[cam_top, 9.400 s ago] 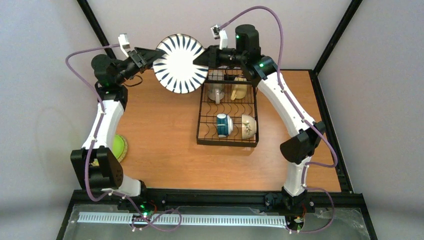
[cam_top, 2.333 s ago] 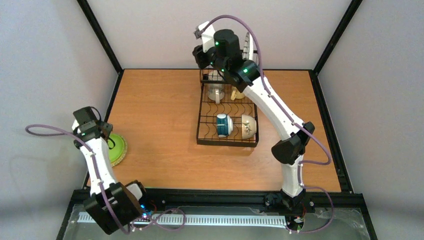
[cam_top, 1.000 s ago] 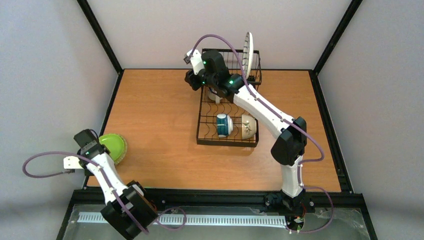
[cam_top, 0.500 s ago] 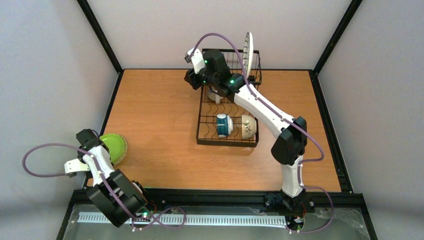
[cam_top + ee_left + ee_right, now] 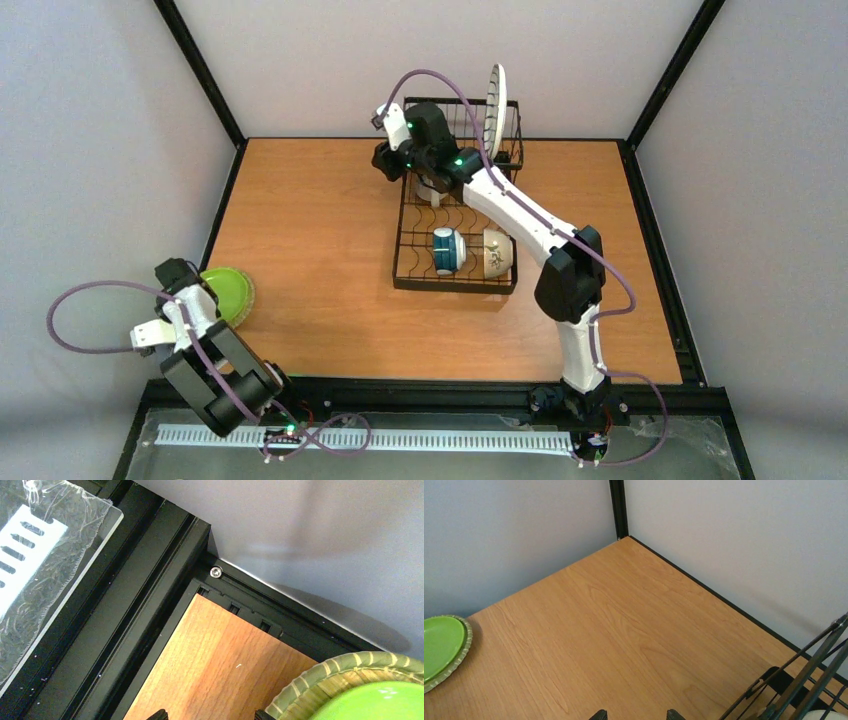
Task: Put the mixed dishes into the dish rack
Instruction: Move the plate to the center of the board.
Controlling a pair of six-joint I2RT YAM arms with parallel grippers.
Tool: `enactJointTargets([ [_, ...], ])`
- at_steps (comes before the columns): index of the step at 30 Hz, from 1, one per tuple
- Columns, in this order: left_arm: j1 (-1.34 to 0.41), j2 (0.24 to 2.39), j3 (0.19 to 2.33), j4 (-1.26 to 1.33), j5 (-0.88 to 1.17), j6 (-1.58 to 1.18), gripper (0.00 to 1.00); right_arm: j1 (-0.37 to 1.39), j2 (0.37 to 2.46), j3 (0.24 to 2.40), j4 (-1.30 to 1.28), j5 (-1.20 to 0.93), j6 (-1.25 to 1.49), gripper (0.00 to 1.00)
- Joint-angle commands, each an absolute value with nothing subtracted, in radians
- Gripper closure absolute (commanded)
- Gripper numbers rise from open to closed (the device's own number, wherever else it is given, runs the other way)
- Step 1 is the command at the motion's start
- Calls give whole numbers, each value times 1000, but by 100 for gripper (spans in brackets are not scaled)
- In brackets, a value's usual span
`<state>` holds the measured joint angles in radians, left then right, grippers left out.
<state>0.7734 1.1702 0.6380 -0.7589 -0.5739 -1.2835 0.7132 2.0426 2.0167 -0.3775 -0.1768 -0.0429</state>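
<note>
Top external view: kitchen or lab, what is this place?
Probably a lab robot cell: bare grey walls framed by black posts, a wooden tabletop with the left arm and right arm bolted at its near rail, and a staged dish rack.

The top view looks down on the bench (image 5: 330, 200) from the near edge. Both wrist views share the green plate (image 5: 439, 642).

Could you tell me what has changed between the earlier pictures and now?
The black-and-white striped plate, earlier held aloft between both grippers, now stands on edge in the tall far basket of the dish rack. Both let go: the right gripper sits open at the rack's far-left corner, the left gripper swung back, open, beside the lime-green plate. That plate, the teal-and-white cup and the cream bowl stayed put.
</note>
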Motion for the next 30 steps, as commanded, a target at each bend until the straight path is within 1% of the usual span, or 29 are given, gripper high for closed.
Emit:
enactJointTargets([
  [1,778,1213,660,-733,-611,-1329,2,694,2068,2048,-377,-203,-34,31],
  [9,778,1234,642,-652,-600,-1337,2,674,2095,2048,-372,-217,-32,31],
  [14,778,1245,625,-558,-573,-1269,2,658,2118,2062,-373,-227,-26,31],
  [22,777,1337,648,-532,-551,-1209,2,648,2133,2072,-377,-227,-26,31],
  [30,778,1319,628,-477,-535,-1172,3,640,2133,2068,-374,-230,-25,30],
])
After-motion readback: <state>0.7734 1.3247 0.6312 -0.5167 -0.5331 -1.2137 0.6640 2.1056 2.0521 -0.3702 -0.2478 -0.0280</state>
